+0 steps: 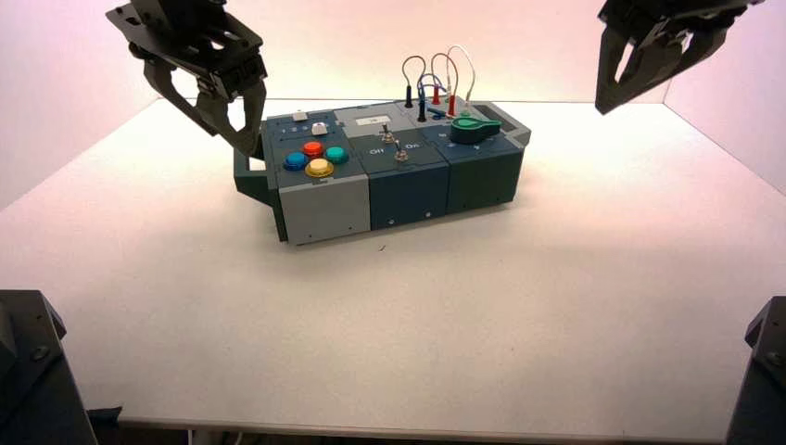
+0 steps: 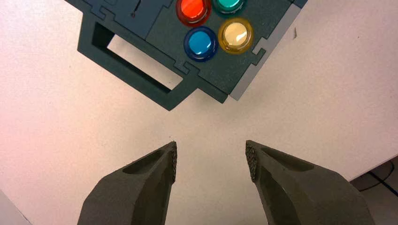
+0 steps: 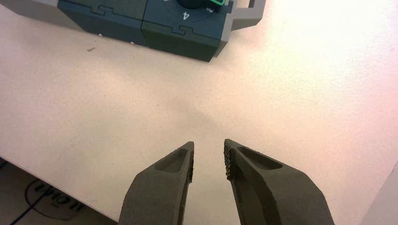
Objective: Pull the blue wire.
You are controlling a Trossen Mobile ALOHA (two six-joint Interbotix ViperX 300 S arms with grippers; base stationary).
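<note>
Blue wire [image 1: 425, 95] stands plugged upright in the box's [image 1: 408, 190] far right part, below and left of my raised, empty right gripper [image 3: 209, 159], jaws slightly parted, the nearer arm.

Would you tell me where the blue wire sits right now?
In the high view, the blue wire is plugged into the box's far right part, between a black-plugged wire and the red-plugged wire.

Control box [image 1: 389, 176] on white table [image 1: 463, 315], apparently angled.

Digit "4" on dial scale [image 3: 186, 15] beside green knob [image 3: 199, 3]
</note>
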